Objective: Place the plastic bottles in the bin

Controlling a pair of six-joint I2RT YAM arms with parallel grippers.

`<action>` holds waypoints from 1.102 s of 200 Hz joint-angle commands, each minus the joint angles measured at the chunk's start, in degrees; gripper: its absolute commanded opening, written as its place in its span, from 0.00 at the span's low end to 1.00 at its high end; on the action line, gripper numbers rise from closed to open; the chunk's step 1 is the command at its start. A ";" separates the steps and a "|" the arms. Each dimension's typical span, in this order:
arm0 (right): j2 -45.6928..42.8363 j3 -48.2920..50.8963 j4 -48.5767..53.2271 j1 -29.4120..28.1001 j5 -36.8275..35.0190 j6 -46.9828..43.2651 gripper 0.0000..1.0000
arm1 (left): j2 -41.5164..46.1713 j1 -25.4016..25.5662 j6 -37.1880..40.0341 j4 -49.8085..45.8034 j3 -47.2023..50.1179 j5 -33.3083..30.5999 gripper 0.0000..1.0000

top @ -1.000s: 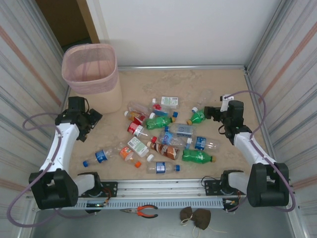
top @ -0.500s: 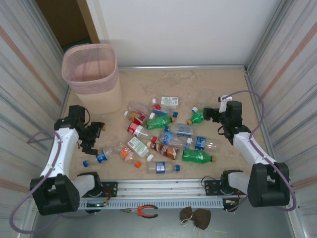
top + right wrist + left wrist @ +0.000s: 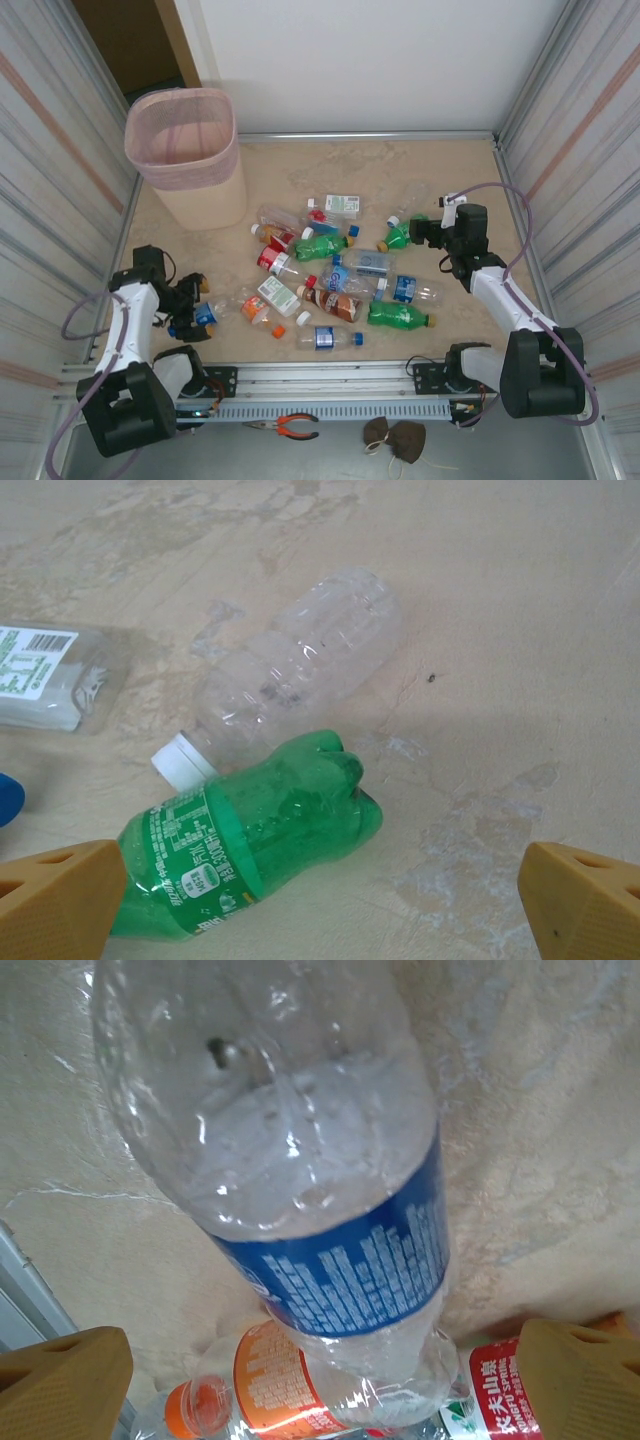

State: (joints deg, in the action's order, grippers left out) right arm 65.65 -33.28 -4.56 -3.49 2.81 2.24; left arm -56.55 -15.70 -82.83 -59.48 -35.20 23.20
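Bottles (image 3: 330,275) strewn mid-worktop (image 3: 330,170), bin (image 3: 205,205) at its far-left corner
We see the left tool (image 3: 190,305) spread wide (nothing clamped) astride a blue-label bottle (image 3: 330,1260); the right tool (image 3: 418,232) gapes beside a green bottle (image 3: 250,850).

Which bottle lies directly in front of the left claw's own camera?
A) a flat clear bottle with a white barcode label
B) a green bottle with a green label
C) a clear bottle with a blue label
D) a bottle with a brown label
C: in the left wrist view, a clear bottle with a blue label lies just ahead of the open left claw.
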 commanded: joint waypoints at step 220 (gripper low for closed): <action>-0.90 -1.70 1.04 -0.87 -2.26 -2.99 0.99 | -13.09 -6.48 5.02 12.08 1.53 0.84 0.62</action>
State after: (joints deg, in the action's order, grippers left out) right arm 65.63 -33.28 -4.19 -3.90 1.30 0.78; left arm -71.53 -21.71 -77.82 -46.17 -31.77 24.25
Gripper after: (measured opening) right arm 0.992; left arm 0.633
